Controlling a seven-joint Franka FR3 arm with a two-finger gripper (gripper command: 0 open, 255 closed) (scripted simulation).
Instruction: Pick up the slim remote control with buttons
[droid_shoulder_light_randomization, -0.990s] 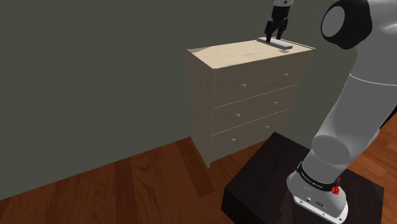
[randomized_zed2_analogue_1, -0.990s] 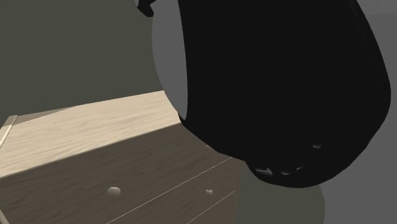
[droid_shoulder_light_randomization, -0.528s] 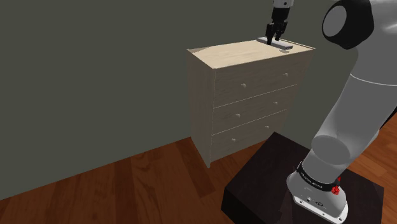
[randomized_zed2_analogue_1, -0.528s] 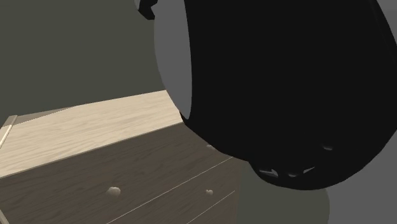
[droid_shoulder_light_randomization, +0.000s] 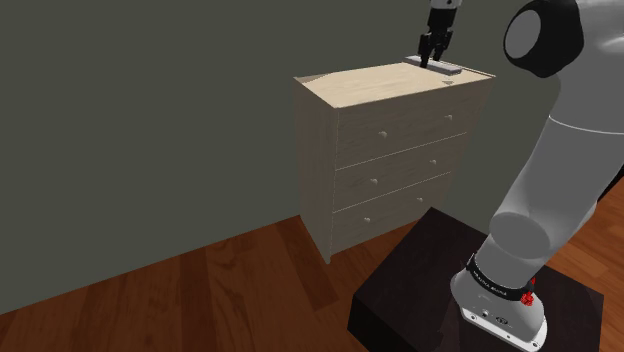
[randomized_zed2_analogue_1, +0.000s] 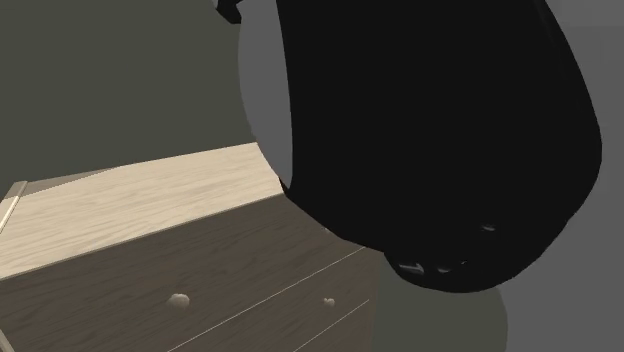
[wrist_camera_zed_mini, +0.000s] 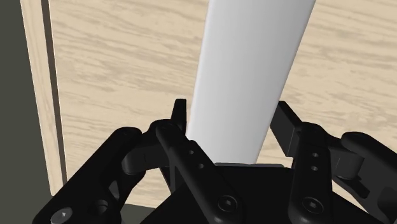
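Note:
The remote (wrist_camera_zed_mini: 248, 70) is a slim, plain light-grey slab with no buttons drawn on the side I see. It lies lengthwise between my fingers above the pale wooden dresser top (wrist_camera_zed_mini: 127, 76). My gripper (wrist_camera_zed_mini: 232, 124) is shut on its near end, with a finger (wrist_camera_zed_mini: 180, 118) pressed on each long side. In the shoulder view the gripper (droid_shoulder_light_randomization: 433, 60) points straight down at the back right of the dresser top (droid_shoulder_light_randomization: 370, 85), clasping the remote (droid_shoulder_light_randomization: 447, 70). I cannot tell whether the remote still rests on the wood.
The dresser (droid_shoulder_light_randomization: 400, 160) has three drawers with small knobs and stands against a dark grey-green wall. My stand (droid_shoulder_light_randomization: 470, 300) sits on the wood floor in front of it. In the second exterior view a large black arm part (randomized_zed2_analogue_1: 430, 130) hides much of the dresser (randomized_zed2_analogue_1: 150, 210).
The fingers stood apart around the remote a second ago and have since closed onto it. The arm has hardly moved.

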